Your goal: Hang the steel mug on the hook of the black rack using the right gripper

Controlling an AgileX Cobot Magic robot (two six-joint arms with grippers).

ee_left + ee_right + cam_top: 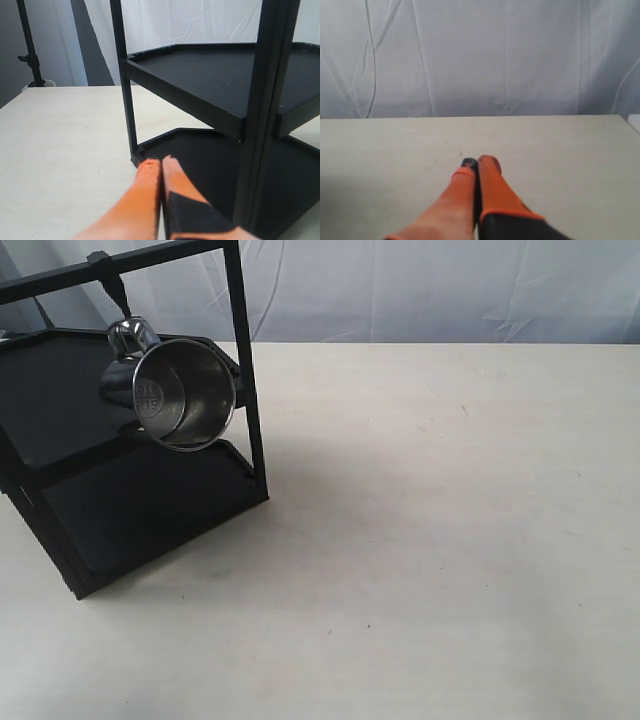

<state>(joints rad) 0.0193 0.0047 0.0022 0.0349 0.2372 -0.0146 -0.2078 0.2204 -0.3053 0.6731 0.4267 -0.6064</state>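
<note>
Right hand (476, 164): orange fingers pressed together, gripping nothing, low over bare counter (560, 150). Left hand (160, 162) likewise closed and empty, just beside the black rack (215, 90). Steel mug (178, 388) hangs by its handle from the hook (120, 300) under the rack's top crossbar, mouth facing outward.

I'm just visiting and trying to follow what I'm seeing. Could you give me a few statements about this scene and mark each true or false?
1. The steel mug hangs from the hook on the black rack. True.
2. The right gripper is holding the mug. False: it is shut on nothing, above bare table.
3. The left gripper is wide open. False: its orange fingers are closed together.
4. The rack's shelves hold nothing visible. True.
</note>
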